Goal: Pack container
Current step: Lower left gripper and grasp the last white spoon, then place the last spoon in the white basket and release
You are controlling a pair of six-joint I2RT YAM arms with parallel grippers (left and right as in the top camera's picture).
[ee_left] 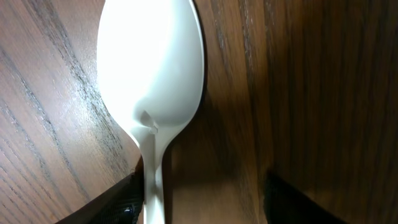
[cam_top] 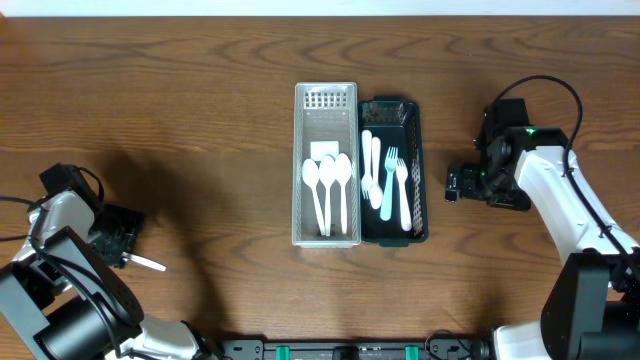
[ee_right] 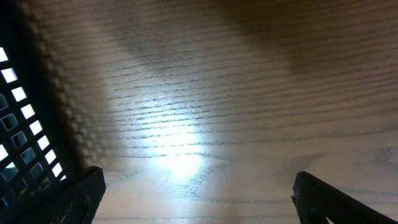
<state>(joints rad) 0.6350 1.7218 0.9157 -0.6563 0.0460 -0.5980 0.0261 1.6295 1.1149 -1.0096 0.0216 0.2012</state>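
The white plastic spoon (ee_left: 152,68) seems to lie on the wood surface, bowl ahead of the left fingers (ee_left: 121,202), which stand spread with the thin handle against one of them, unclamped. Closing now could shove the off-centre handle sideways, or the glossy plastic could pivot out. The right fingers (ee_right: 87,193) are spread and empty beside the dark basket (cam_top: 422,150).

— How is the light from above?
— Even and warm. A broad soft shadow lies on the table (cam_top: 200,120) just beyond the left gripper (cam_top: 125,248).
— And the wrist views?
— Dimmer. Ahead of the left fingers (ee_left: 121,202) the spoon (ee_left: 152,68) glares white, slightly soft, and its shadow falls to the right. Ahead of the right gripper (cam_top: 452,185) a bright patch shines on the wood, and its dark fingers (ee_right: 87,193) are blurred.
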